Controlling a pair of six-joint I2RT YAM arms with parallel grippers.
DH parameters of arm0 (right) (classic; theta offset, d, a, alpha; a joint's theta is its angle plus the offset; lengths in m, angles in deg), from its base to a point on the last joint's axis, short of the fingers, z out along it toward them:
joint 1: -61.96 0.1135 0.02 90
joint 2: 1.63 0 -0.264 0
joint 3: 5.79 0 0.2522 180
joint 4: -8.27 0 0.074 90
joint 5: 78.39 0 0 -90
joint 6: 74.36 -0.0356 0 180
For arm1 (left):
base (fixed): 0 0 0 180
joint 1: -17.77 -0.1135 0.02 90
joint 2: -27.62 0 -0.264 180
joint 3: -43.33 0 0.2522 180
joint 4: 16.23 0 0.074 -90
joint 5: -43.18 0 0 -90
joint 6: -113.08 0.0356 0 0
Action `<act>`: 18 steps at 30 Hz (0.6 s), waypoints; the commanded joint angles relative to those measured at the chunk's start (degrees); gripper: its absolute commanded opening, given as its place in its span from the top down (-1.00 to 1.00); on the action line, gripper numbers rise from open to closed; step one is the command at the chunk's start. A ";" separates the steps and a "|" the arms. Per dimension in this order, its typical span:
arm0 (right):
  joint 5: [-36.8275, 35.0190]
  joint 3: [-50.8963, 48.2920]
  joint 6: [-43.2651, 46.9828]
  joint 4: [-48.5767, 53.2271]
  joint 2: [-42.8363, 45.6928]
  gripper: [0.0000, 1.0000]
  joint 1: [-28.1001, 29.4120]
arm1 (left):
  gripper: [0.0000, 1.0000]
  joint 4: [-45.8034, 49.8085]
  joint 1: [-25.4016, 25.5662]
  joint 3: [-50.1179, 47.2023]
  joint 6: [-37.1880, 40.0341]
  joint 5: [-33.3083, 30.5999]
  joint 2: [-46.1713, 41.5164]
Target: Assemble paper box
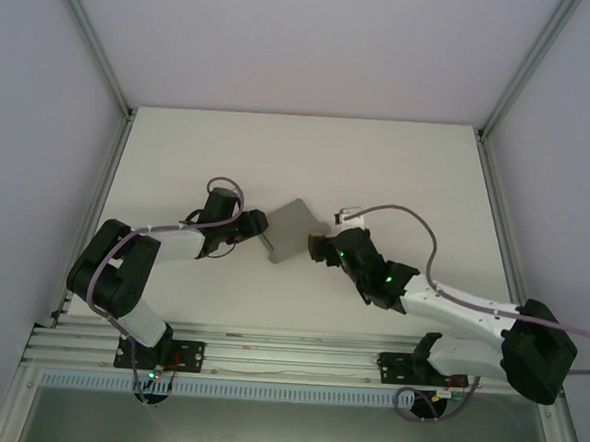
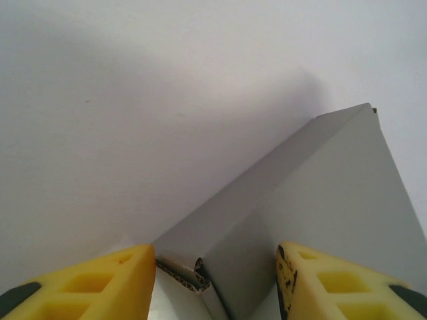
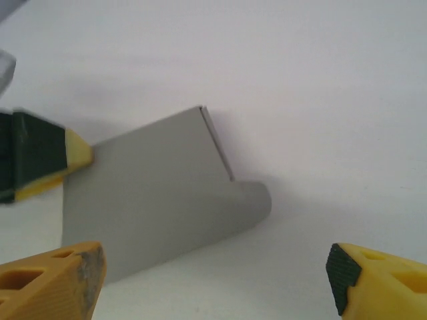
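Folding seems in hand mid-worktop; left gripper (image 1: 262, 237) half-open astride the paper box (image 1: 294, 231), unclamped; right gripper (image 1: 317, 244) wide, empty; next needs a firm pinch.

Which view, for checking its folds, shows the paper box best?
Right wrist: the paper box shows nearly whole, curled flap included. Top external shows it small and distant; left wrist shows one folded edge close up.

Table (image 1: 378, 166): one. Paper box (image 1: 292, 231): one, near the table's centre. Arms: two, left arm (image 1: 137, 261) and right arm (image 1: 460, 313), at the near edge. Grippers: two, left gripper (image 1: 261, 237), right gripper (image 1: 316, 245). Purple cables (image 1: 420, 221): two, one per arm.
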 commanded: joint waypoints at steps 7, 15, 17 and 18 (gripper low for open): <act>15.47 12.97 -5.27 7.84 -13.95 -0.98 -13.67 | 0.59 -7.49 -0.23 1.11 3.04 3.96 7.57; 34.36 15.01 -14.71 5.48 -23.20 -1.00 -19.24 | 0.69 -12.89 -2.06 -0.95 0.36 6.84 10.04; 36.60 14.67 -16.41 4.26 -24.54 -1.00 -19.58 | 0.69 -15.04 -2.71 -2.17 -0.47 7.82 9.86; 37.45 14.50 -17.60 3.53 -25.16 -1.00 -19.77 | 0.69 -15.32 -2.94 -2.57 -0.58 7.86 9.71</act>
